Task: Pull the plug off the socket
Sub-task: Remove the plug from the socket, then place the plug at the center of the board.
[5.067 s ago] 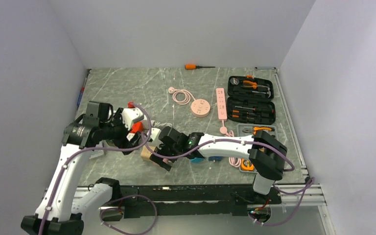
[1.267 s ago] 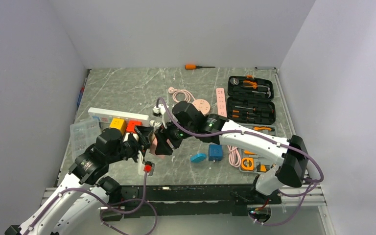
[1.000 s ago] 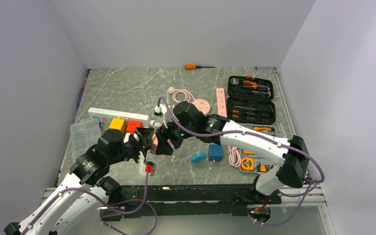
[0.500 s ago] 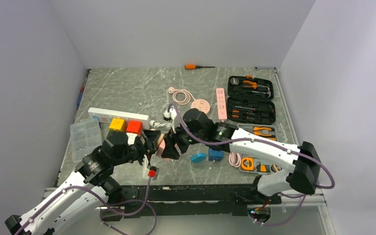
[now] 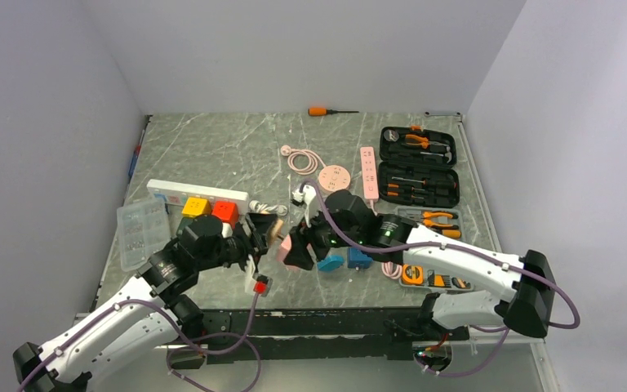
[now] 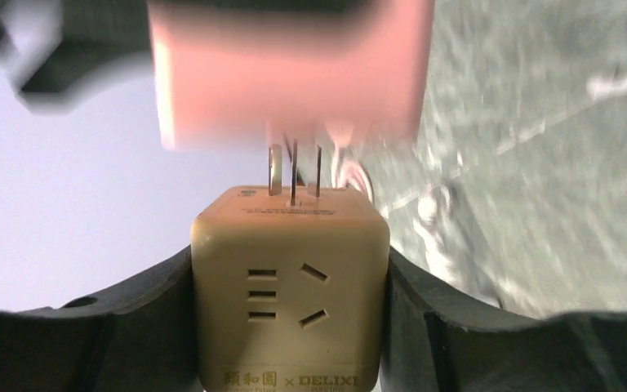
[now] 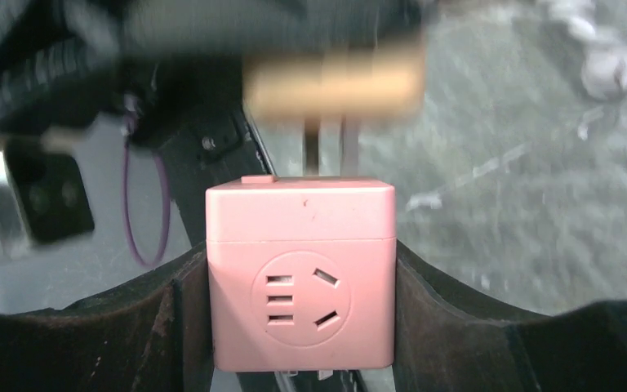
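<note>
The grey marbled tabletop (image 5: 212, 147) carries an open black tool case (image 5: 419, 167) at the far right. A long white power strip (image 5: 196, 194) lies at the left, with a yellow and a red block beside it, on its near side. Above the near middle of the tabletop the two arms meet.

The left pincer (image 6: 290, 304) is pinching a tan cube (image 6: 290, 286), with one dark finger pressed on each side of it. The face of this cube that shows in the left wrist view has socket holes. The right pincer (image 7: 300, 304) is pinching a pink cube (image 7: 300, 278) in the same way, and the face that shows in the right wrist view also has socket holes.

The two cubes are held off the tabletop, facing each other, with a narrow gap between them. Thin metal prongs (image 6: 292, 170) cross this gap, and most of their length is bare. I cannot tell if their ends are inside the holes or already free.

A small orange screwdriver (image 5: 326, 110) lies at the far edge.
</note>
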You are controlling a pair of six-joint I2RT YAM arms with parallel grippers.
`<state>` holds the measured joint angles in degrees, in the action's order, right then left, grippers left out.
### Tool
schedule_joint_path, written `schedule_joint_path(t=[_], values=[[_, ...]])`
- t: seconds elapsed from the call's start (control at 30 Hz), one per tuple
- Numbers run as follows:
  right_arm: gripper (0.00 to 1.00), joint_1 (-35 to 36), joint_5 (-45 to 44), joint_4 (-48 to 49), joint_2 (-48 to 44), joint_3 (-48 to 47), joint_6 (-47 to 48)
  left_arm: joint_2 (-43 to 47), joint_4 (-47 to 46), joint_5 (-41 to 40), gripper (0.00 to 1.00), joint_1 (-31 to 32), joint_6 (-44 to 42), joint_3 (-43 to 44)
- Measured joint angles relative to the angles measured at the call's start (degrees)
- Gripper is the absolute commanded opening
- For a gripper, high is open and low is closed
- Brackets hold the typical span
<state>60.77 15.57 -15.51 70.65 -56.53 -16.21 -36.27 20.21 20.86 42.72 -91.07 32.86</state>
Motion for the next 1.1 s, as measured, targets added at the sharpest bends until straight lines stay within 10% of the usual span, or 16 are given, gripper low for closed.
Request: schedule_joint_path(t=[0.6, 1.1], values=[[0.0, -1.4, -5.14, -18.58, -9.29, 2.73, -1.9, -7.13, 10.67, -21.51, 0.0, -5.42, 2.21, 2.86], [0.0, -22.69, -21.62, -12.68, 9.14, -1.38, -6.25, -37.44, 22.43, -22.69, 0.0, -1.16, 24.02, 38.53]])
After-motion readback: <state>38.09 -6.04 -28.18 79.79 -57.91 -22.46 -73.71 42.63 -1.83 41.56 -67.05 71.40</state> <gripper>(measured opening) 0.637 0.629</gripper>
